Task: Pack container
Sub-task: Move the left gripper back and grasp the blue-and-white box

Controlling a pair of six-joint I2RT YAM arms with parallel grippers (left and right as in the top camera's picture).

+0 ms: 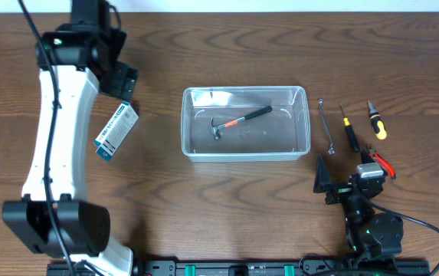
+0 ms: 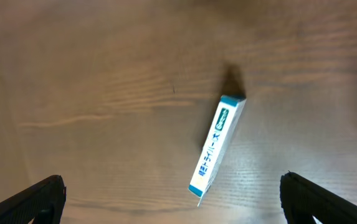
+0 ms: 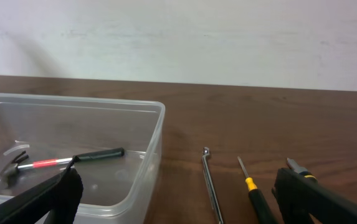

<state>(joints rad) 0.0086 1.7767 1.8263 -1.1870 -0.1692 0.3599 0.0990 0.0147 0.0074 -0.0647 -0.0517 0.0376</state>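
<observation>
The clear plastic container (image 1: 244, 155) stands mid-table with a hammer (image 1: 238, 121) with a red and black handle lying inside it. My left gripper (image 1: 123, 86) hangs open above the table at the upper left, just beyond a small blue-and-white cardboard box (image 1: 116, 131). In the left wrist view that box (image 2: 215, 146) lies between and ahead of the open left gripper (image 2: 172, 193). My right gripper (image 1: 347, 175) is open well above the table at the right front, empty. From the right wrist, the right gripper (image 3: 175, 199) faces the wrench and screwdriver, with the container off to the left.
Right of the container lie a thin wrench (image 1: 326, 126), a black-and-yellow screwdriver (image 1: 348, 130), a stubby yellow-and-black screwdriver (image 1: 377, 120) and red-handled pliers (image 1: 380, 161). The wrench (image 3: 210, 180) and screwdriver (image 3: 253, 190) sit just ahead of my right fingers.
</observation>
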